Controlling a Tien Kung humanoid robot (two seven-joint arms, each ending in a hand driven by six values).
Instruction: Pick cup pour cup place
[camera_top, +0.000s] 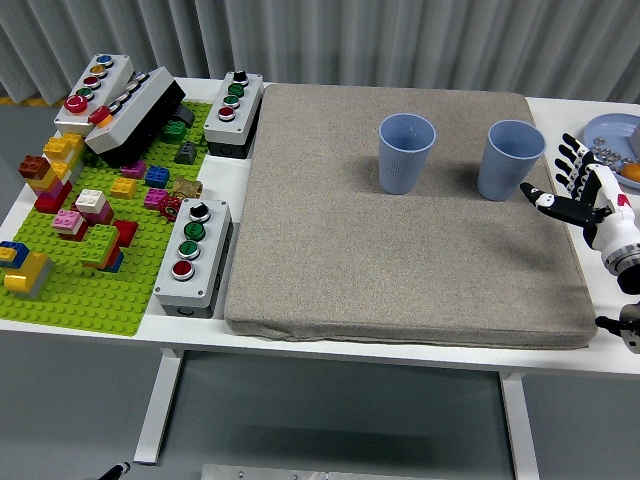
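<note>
brick plate (70, 300): green, far left of white table (330, 345), loose coloured bricks on it
button boxes (195, 255): grey, several, beside the bricks and along the mat's left edge
mat (400, 260): grey fabric, covers table centre
left cup (406, 152): blue, upright, on mat toward far edge
right cup (510, 160): blue, upright, near mat's right edge, well apart from the left one
right hand (585, 192): just right of right cup, not touching, fingers (572, 165) spread, holding nothing
blue plate (615, 135): far right, behind the hand
</note>
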